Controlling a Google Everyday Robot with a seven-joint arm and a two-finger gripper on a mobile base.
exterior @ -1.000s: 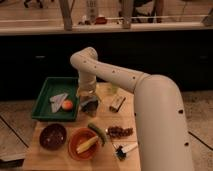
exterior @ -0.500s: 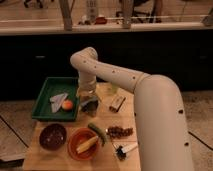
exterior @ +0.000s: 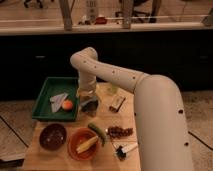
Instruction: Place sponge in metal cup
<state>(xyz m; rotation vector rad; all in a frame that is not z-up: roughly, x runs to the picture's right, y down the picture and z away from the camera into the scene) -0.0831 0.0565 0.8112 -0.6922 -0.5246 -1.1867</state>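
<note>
Claw (exterior: 89, 103) beside green tray (exterior: 45, 95), grip state unclear | tray: orange fruit (exterior: 67, 104) | orange bowl (exterior: 75, 149): corn (exterior: 87, 144)

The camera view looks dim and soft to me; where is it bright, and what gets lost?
Camera view: warm light falls on the wooden table and the white arm; the background behind is nearly black. Everything is soft, so the gripper beside the green tray blurs into what lies beneath it.

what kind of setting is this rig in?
Probably a lab or office mock kitchen: a wooden table with a green tray, bowls and toy-like food, and a glass partition behind. The gripper hangs beside the tray.
</note>
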